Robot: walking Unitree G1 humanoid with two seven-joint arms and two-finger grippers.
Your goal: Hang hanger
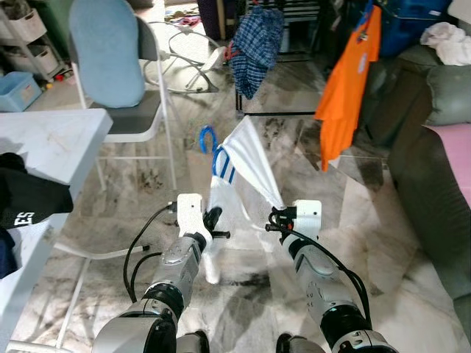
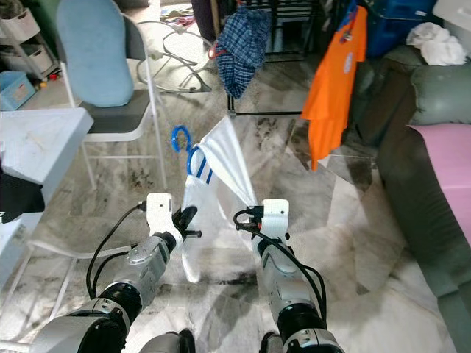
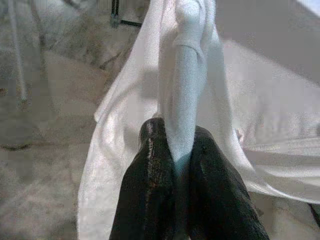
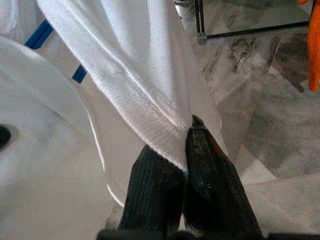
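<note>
A white garment (image 1: 239,165) hangs on a blue hanger (image 1: 208,138) held up in front of me; the hook stands up at its top left. My left gripper (image 1: 213,218) is shut on the garment's lower left part, its fingers (image 3: 150,190) pinching a fold of the white cloth (image 3: 182,100). My right gripper (image 1: 277,218) is shut on the garment's ribbed edge (image 4: 165,135) at the lower right, pulling it taut. Blue hanger parts (image 4: 42,32) show through the cloth in the right wrist view.
A black clothes rack (image 1: 257,81) stands ahead with a plaid shirt (image 1: 254,48) and an orange shirt (image 1: 349,81) on it. A white chair (image 1: 121,81) with a blue cushion is at the left, a white table (image 1: 51,143) nearer left, a sofa (image 1: 438,147) at the right.
</note>
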